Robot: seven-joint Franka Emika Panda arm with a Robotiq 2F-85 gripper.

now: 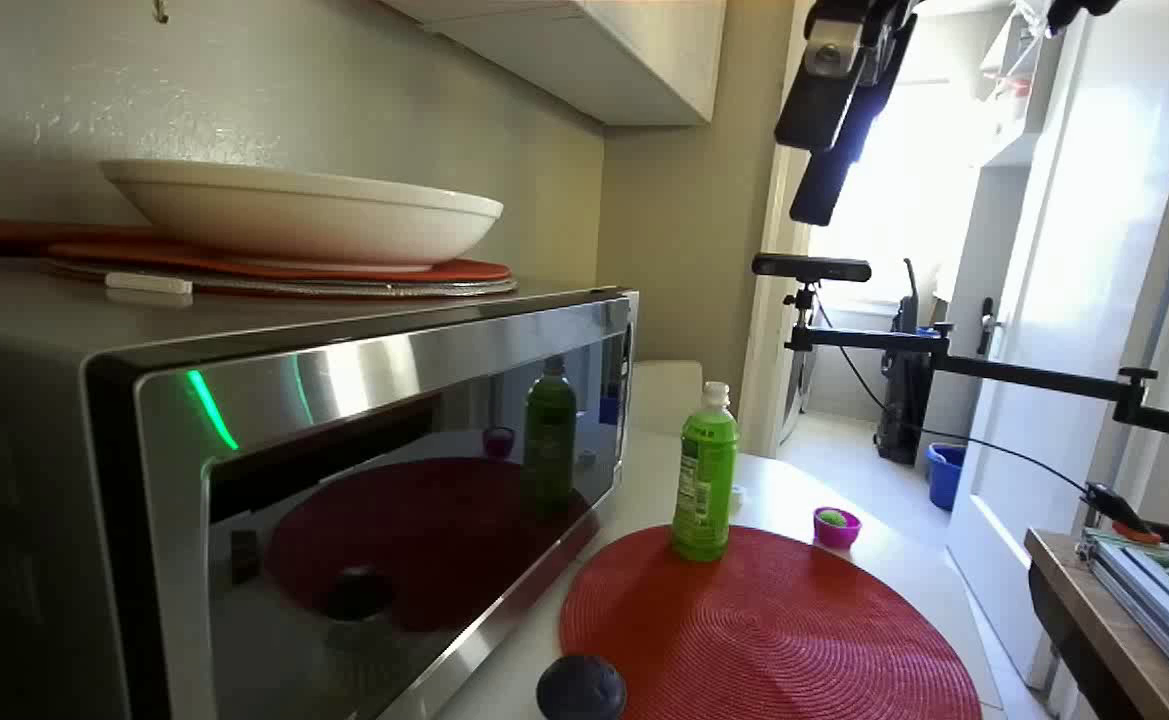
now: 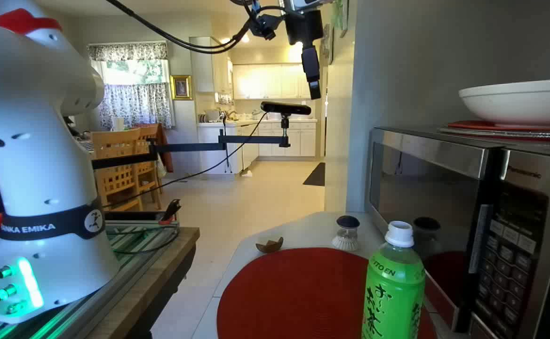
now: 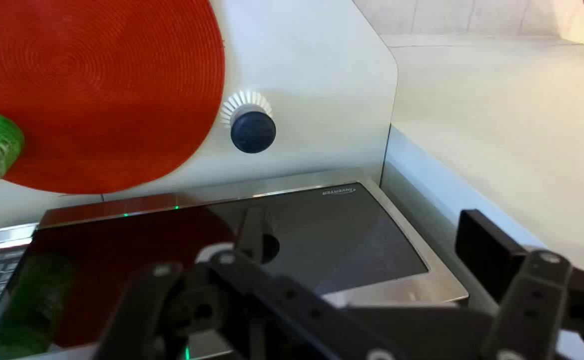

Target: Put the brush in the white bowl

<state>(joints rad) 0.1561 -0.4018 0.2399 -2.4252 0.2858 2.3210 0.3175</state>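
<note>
The brush (image 2: pixel 346 238) has a dark round knob and whitish bristles. It stands upright on the white table beside the red placemat, near the microwave. Its knob shows at the bottom edge in an exterior view (image 1: pixel 581 688), and the whole brush shows in the wrist view (image 3: pixel 252 129). The cream-white bowl (image 1: pixel 324 215) sits on red and grey flat pieces on top of the microwave; it is partly cut off in an exterior view (image 2: pixel 524 103). My gripper (image 3: pixel 371 245) is open and empty. In both exterior views it (image 1: pixel 812 178) hangs high above the table, apart from brush and bowl (image 2: pixel 314 88).
A microwave (image 1: pixel 394 345) stands along the wall under the bowl. A green bottle (image 1: pixel 706 480) stands on the red placemat (image 1: pixel 774 620). A small purple cup (image 1: pixel 836 527) with something green inside sits near the table edge. A camera on a black arm (image 2: pixel 285 108) stands beyond the table.
</note>
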